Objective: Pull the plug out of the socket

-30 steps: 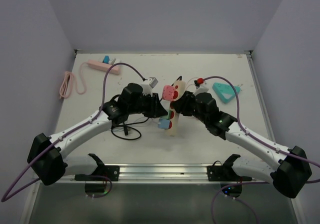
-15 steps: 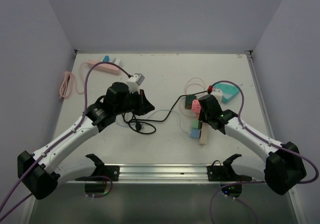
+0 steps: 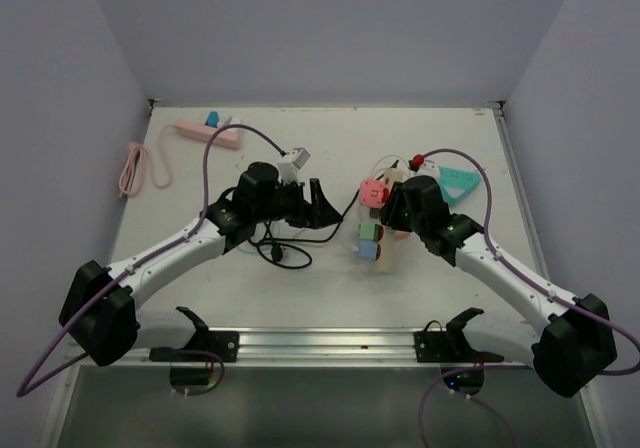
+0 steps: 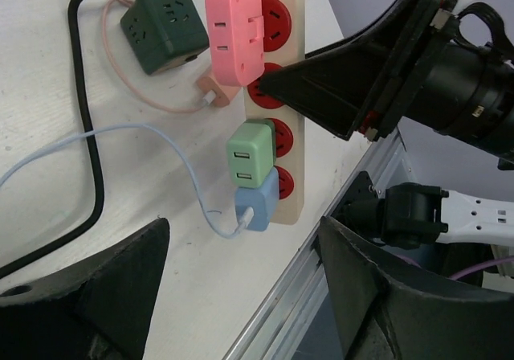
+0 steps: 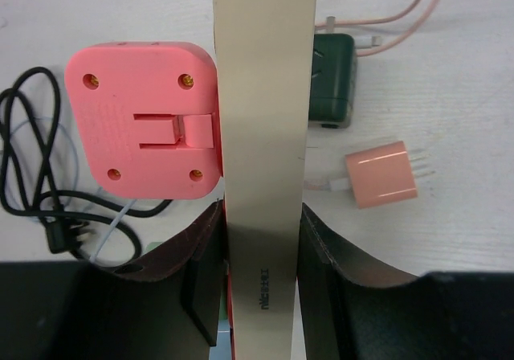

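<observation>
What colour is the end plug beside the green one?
The plug is light blue, clearest in the left wrist view.

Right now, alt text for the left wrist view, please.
The right hand grips a beige power strip with red sockets, carrying a pink adapter, a green charger and a blue charger. A dark green cube plug lies loose on the table beside it; the left hand hangs open below.
</observation>
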`<state>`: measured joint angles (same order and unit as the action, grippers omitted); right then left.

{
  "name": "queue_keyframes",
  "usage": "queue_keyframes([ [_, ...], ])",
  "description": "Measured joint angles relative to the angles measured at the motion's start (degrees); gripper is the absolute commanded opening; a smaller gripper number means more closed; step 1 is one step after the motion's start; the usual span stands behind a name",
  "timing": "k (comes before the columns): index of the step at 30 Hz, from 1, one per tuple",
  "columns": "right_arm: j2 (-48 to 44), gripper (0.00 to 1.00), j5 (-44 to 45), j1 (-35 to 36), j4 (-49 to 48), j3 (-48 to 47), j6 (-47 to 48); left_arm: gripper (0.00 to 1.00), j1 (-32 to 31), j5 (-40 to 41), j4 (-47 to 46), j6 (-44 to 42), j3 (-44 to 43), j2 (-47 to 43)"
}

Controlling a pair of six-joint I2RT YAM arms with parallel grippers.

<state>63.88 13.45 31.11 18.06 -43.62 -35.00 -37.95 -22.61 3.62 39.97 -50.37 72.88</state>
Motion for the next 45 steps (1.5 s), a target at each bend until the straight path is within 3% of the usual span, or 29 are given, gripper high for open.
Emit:
queue_keyframes([
  [14,2.08,0.00,-8.61,0.00,-6.97,-1.40,-3.76,0.72,-3.43,-0.59,-6.99,1.42,-2.23,11.58],
  [24,2.60,0.00,-8.87,0.00,-7.65,-1.44,-4.00,0.88,-3.82,7.61,-0.57,-3.21,-6.88,10.80],
  [31,2.60,0.00,-9.20,0.00,-7.87,-1.46,-4.00,0.89,-3.82,9.62,2.95,-6.38,-8.17,7.61],
  [45,3.30,0.00,-10.97,0.00,-9.77,-1.46,-4.00,0.78,-4.52,7.63,1.33,-5.25,-10.80,8.04],
])
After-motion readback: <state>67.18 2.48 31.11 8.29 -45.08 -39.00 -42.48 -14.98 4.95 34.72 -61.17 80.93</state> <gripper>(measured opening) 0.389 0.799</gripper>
